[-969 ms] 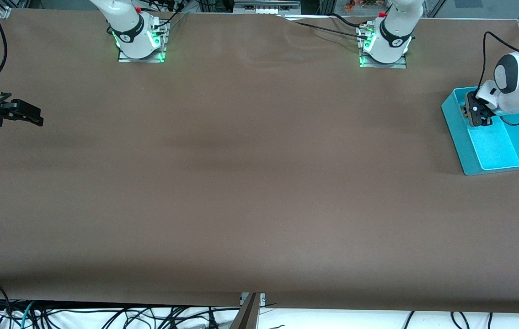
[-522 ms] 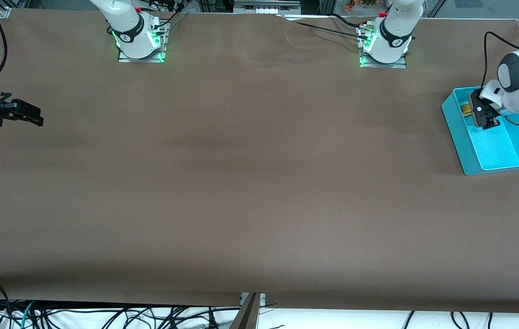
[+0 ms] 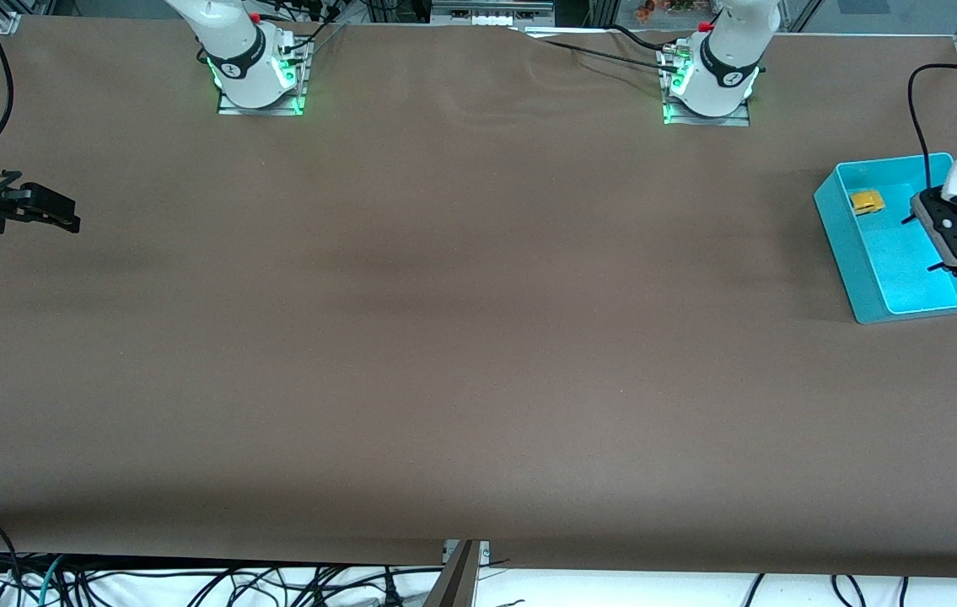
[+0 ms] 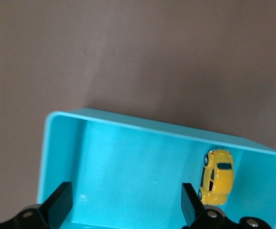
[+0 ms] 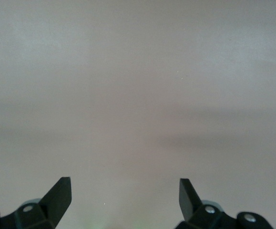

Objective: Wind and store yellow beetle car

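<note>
The yellow beetle car (image 3: 867, 201) lies in the teal bin (image 3: 841, 232), in the bin's corner toward the robots' bases; it also shows in the left wrist view (image 4: 218, 177) on the bin floor (image 4: 128, 167). My left gripper (image 3: 954, 243) is open and empty, up over the bin's other side, apart from the car. In its wrist view the gripper (image 4: 126, 202) has its jaws spread wide over the bin floor, the car by the right jaw. My right gripper (image 3: 44, 208) waits open and empty over the table's edge at the right arm's end; its wrist view (image 5: 125, 195) shows only bare table.
The brown table (image 3: 461, 337) spreads between the two arms. The bin sits at the left arm's end near the table edge. Cables hang under the table's front edge (image 3: 276, 582).
My left gripper has let go of the car, risen and drawn away across the bin toward the table's end. The car now lies uncovered in the bin. The right arm has not moved.
</note>
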Motion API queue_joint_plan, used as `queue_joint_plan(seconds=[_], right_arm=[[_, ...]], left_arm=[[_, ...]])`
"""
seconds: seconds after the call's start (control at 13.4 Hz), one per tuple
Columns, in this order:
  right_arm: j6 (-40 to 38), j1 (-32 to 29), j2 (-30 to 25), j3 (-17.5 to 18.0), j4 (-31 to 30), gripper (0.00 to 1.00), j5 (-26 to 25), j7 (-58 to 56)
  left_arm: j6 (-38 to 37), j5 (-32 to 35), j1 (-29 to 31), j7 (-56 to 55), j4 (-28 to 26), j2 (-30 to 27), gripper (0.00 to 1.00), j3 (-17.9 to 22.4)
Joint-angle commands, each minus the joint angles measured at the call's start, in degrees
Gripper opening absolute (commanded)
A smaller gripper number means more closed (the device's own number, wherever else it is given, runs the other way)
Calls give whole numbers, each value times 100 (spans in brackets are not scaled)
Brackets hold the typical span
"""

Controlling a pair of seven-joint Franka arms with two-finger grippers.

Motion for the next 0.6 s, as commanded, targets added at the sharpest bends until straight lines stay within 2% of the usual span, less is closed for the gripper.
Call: queue_joint_plan(seconds=[0.0,0.3,0.52], right_arm=[[-26,-22,34,21,107,100,86,68],[-26,-22,34,21,107,100,86,68],[-26,-22,34,21,107,100,86,68]], left_arm=[[-539,-361,-269,-342,414,-169,100,-86],[-1892,-361,-893,-3115,1223,-292,100,-140],[-2708,-388,-1394,-5407,1662,-590,100,-148]])
